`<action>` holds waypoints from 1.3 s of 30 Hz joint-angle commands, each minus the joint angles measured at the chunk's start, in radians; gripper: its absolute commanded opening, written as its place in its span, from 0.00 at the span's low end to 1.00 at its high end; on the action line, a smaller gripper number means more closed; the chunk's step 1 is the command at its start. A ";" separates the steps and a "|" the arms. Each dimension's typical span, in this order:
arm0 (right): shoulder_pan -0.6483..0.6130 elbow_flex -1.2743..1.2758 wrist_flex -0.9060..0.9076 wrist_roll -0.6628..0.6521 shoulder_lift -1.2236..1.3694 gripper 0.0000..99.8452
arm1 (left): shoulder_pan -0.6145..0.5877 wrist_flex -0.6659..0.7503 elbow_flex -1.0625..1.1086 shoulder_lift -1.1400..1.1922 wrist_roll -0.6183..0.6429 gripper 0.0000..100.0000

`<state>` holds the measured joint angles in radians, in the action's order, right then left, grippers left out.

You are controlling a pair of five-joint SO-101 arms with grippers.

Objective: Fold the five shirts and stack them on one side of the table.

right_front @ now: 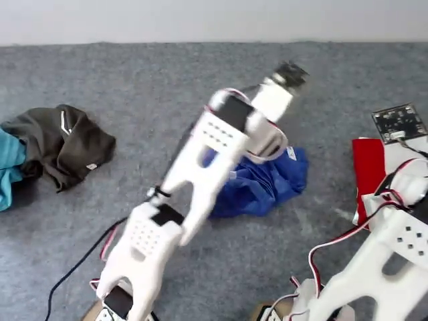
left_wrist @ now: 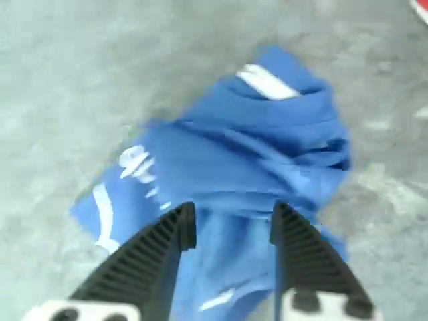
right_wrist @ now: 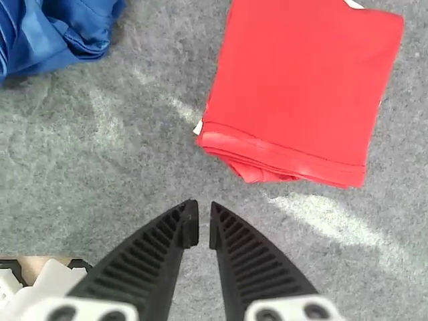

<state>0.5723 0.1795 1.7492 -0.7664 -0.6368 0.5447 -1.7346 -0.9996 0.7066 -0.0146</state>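
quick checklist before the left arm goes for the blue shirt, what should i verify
1. Left gripper open: ok, fingers apart over the blue shirt.
2. Blue shirt free of other things: ok, it lies crumpled by itself on the table.
3. Right gripper out of the way: ok, shut and empty, near the red shirt.
4. Red shirt folded: ok, a neat rectangle.
5. Dark shirt and teal shirt folded: not ok, both crumpled.
6. Fingers lined up on a hem or corner: cannot tell.
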 commanded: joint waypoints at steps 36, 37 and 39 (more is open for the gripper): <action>0.010 -0.006 0.025 0.009 -0.019 0.04 | 0.026 -0.020 0.895 -0.623 0.014 0.22; 0.008 -0.006 0.025 0.011 -0.019 0.04 | 0.032 -0.020 0.914 -0.640 0.012 0.22; 0.005 -0.006 0.025 0.011 -0.019 0.04 | 0.021 -0.020 0.944 -0.672 -0.018 0.22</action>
<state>0.5723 0.1795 1.7492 -0.7664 -0.6368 0.5769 -1.7331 -0.0775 0.1220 -0.0130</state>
